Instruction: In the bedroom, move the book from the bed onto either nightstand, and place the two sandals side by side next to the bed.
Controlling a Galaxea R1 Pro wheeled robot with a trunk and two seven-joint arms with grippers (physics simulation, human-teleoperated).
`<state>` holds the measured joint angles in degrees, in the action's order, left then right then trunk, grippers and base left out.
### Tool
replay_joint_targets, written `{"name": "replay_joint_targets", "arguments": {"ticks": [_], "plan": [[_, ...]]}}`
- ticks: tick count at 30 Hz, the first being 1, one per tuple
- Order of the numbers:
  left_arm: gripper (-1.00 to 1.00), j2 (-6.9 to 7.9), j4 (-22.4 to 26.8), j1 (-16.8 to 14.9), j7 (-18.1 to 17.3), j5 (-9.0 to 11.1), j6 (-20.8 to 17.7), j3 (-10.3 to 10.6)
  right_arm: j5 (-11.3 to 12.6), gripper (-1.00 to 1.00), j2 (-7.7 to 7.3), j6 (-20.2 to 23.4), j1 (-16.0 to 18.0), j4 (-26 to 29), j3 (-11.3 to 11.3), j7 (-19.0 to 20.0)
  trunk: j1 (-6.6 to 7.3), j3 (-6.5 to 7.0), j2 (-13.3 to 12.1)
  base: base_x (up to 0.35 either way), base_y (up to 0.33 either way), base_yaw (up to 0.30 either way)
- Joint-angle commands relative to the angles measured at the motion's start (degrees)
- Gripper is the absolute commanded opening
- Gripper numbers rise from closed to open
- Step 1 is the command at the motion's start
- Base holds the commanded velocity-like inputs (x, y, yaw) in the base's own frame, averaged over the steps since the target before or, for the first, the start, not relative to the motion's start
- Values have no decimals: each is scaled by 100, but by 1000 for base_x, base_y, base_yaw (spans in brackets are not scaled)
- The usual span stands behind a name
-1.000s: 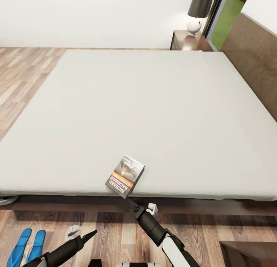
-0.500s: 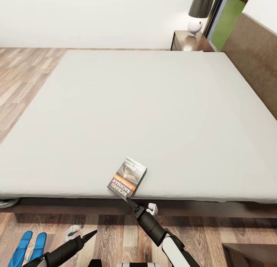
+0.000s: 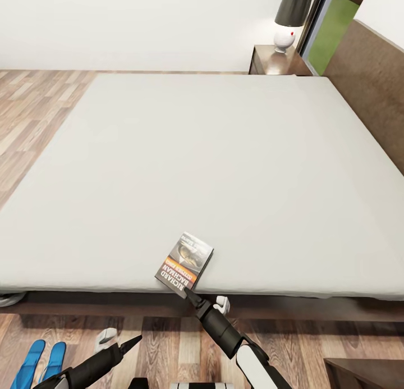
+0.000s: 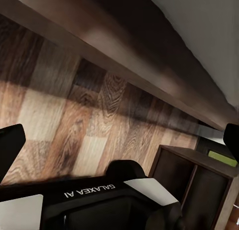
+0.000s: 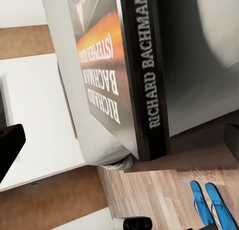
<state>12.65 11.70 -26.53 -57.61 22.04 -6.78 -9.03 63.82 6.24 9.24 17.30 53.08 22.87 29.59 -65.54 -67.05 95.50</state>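
The book (image 3: 184, 264) lies flat on the pale grey bed (image 3: 213, 153), its near corner at the mattress's front edge. My right gripper (image 3: 206, 299) is open just below that corner, its dark fingertip (image 3: 189, 294) almost at the book. In the right wrist view the book (image 5: 129, 75) fills the space ahead, its lower corner between the spread fingers (image 5: 10, 145). Two blue sandals (image 3: 39, 362) lie side by side on the floor at the bed's front left, seen also as sandals (image 5: 211, 202). My left gripper (image 3: 119, 339) hangs open over the floor. A nightstand (image 3: 275, 60) stands at the far right corner.
A lamp (image 3: 289, 18) stands on the nightstand beside the window. The headboard (image 3: 370, 80) runs along the right side. A dark brown cabinet (image 3: 362, 373) sits at the lower right, seen also as a cabinet (image 4: 199, 185) by the bed frame (image 4: 114, 60). Wood floor lies to the left.
The whole picture has shifted slightly, so the camera moved. The right gripper's dark fingertip now sits a little closer to the book's near corner. Both grippers stay open.
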Motion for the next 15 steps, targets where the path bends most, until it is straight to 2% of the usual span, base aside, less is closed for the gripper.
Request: {"name": "replay_joint_targets", "arguments": {"ticks": [1,11,15], "plan": [[100,0,-1,-2,-22,23,-60,-11,60,100,0,43,2,0,-1,12,0,-3,1,2,-1,0],[100,0,-1,-2,-22,23,-60,-11,60,100,0,43,2,1,-2,12,0,-3,1,0,1,0],[100,0,-1,-2,-22,23,-60,-11,60,100,0,43,2,1,-2,12,0,-3,1,17,98,0]]}}
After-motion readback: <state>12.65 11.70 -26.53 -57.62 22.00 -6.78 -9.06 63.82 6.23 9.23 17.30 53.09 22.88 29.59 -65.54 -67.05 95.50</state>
